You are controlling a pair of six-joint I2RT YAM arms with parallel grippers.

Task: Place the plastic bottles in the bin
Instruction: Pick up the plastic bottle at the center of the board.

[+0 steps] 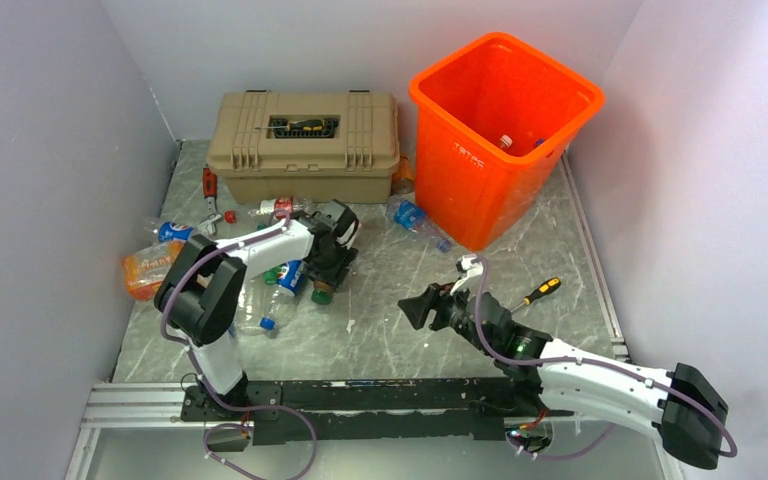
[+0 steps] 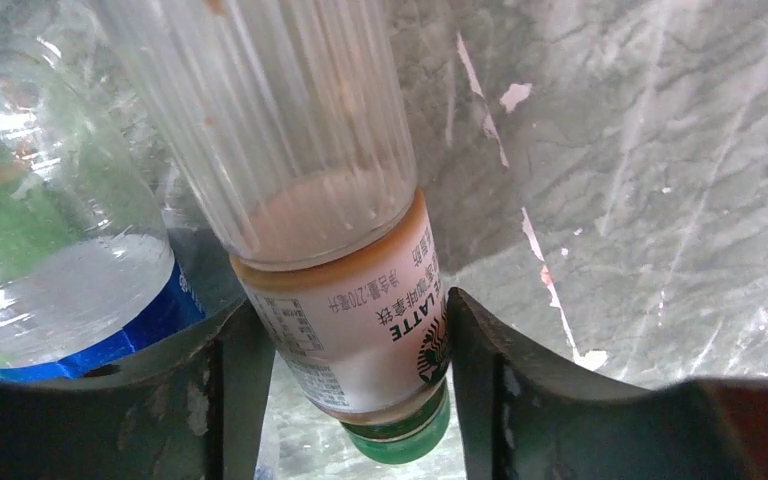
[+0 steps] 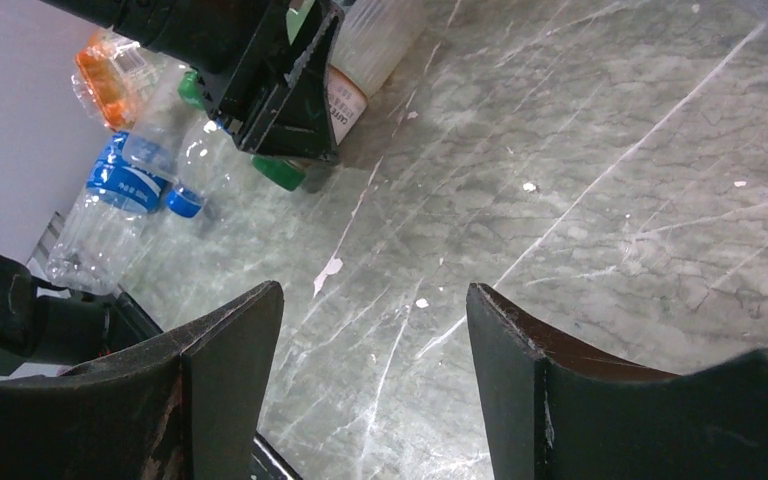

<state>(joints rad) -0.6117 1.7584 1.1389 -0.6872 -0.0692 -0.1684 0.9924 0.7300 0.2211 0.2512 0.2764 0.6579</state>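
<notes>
A: Progress?
B: Early, I'd say. The tall bright orange plastic bin (image 1: pixel 480 175) holds a couple of clear plastic bottles (image 1: pixel 506 141). Most lie on the grey marbled bench (image 1: pixel 400 335) well left of the bin, and one blue-labelled bottle (image 1: pixel 415 217) is just beside its base.
A: Jaws?
B: On the left gripper (image 2: pixel 355 305) they flank a white-labelled, green-capped latte bottle (image 2: pixel 360 340) left of the bin; can't tell if they're pinching it. On the right gripper (image 3: pixel 375 300) they're spread and empty, in front of the bin.
</notes>
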